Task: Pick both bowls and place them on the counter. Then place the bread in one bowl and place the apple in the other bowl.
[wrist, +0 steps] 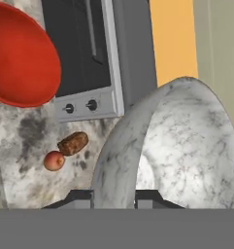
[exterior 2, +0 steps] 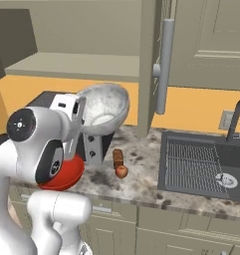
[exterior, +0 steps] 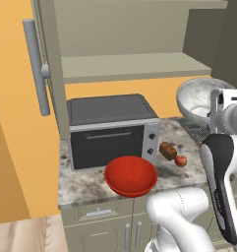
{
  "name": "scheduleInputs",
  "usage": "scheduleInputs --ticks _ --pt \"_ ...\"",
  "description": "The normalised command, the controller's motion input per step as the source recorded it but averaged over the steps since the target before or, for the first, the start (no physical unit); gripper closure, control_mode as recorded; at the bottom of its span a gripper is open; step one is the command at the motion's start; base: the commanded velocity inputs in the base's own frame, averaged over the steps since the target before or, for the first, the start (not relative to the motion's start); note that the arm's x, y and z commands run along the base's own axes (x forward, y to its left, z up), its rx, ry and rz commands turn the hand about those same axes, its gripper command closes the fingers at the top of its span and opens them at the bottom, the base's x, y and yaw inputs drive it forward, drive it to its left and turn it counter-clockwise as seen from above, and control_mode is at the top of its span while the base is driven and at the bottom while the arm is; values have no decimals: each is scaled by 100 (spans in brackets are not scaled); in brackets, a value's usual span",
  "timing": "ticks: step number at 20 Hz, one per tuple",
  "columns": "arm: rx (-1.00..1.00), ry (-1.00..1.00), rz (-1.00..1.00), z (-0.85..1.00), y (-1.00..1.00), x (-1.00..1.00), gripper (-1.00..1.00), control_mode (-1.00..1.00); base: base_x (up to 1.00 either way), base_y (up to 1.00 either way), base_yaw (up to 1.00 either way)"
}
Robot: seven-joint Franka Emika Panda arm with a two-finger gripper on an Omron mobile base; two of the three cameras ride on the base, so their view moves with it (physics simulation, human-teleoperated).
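Between its two dark fingertips the pincer [wrist: 113, 197] is pinching the rim of the deep grey-white marbled bowl [wrist: 186, 146] — holding it in the air. Below it, the small red apple [wrist: 54, 160] and brown bread chunk [wrist: 73, 143] are touching on the speckled granite counter [wrist: 21, 141]; farther off, the glossy red bowl [wrist: 19, 61] is sitting before the dark toaster oven [wrist: 82, 44].

Glossy red bowl [exterior: 131, 175], stone-look marbled bowl [exterior 2: 105, 106], speckled granite-look counter [exterior: 85, 183], metal sink [exterior 2: 203, 163].

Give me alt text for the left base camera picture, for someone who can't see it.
A white robot arm's gripper holds a grey-white marbled bowl by its rim, tilted in the air at right. On the speckled granite counter sit a glossy red bowl, a brown bread chunk, a small red apple and a dark toaster oven.
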Motion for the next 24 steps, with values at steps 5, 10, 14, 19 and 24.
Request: scheduleInputs --ticks 5,10,14,19,24 --pt "2 0 2 -81 -11 -66 100 -100 0 0 0" --pt "0 0 10 -84 0 -47 100 -100 0 0 0" --pt "11 -9 11 -66 -25 -54 100 -100 0 0 0" --pt "20 -22 11 -51 -62 -55 100 -100 0 0 0" --pt "8 -9 7 -54 -24 -24 100 -100 0 0 0"
